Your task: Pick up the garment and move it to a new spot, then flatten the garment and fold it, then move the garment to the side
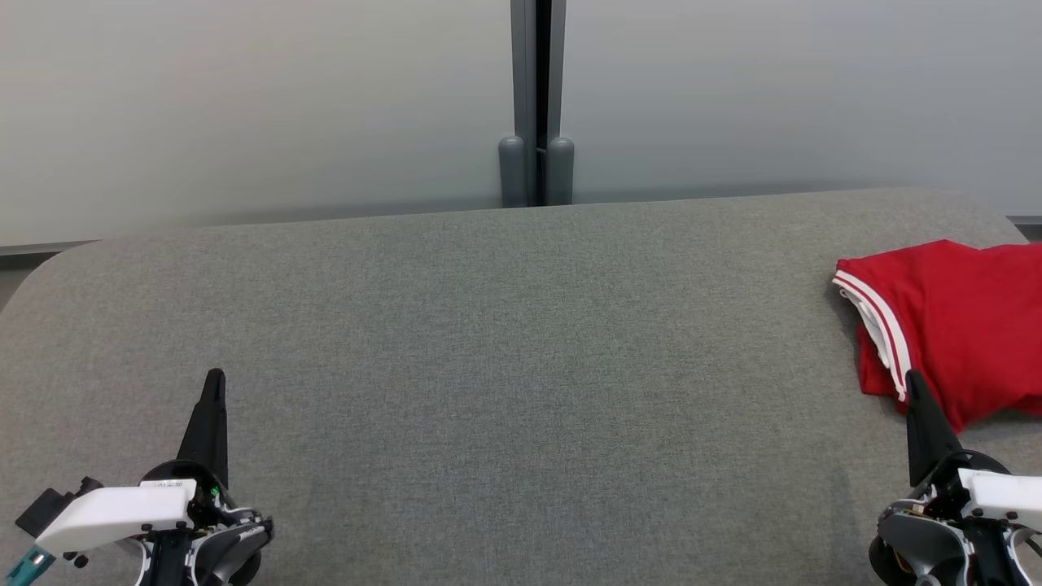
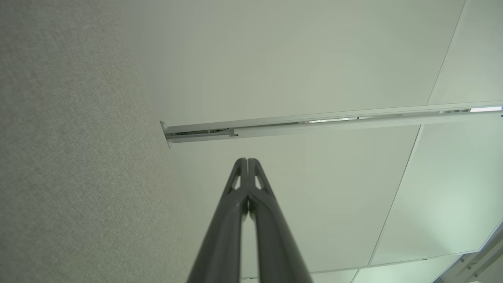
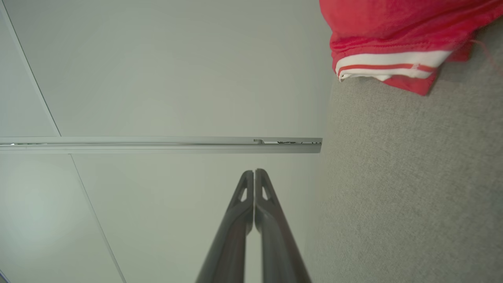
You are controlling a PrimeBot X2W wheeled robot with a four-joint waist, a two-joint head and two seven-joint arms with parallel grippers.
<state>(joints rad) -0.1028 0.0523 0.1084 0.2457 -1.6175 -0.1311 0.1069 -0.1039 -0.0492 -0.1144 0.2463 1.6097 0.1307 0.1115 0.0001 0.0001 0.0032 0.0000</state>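
Observation:
The garment (image 1: pixel 961 325) is red with white striped trim and lies bunched at the far right of the grey fabric table (image 1: pixel 505 366), running off the head view's right edge. In the right wrist view the garment (image 3: pixel 393 35) sits at the top right. My right gripper (image 1: pixel 913 382) is shut with nothing in it, its tip just in front of the garment's near edge. My left gripper (image 1: pixel 215 378) is shut and empty at the lower left, far from the garment. Each wrist view shows its own fingers pressed together: left gripper (image 2: pixel 247 160), right gripper (image 3: pixel 254 171).
A pale wall with a grey vertical post (image 1: pixel 536 106) stands behind the table's far edge. The table's rounded left corner (image 1: pixel 57 268) shows at the left. Wide bare fabric lies between the two grippers.

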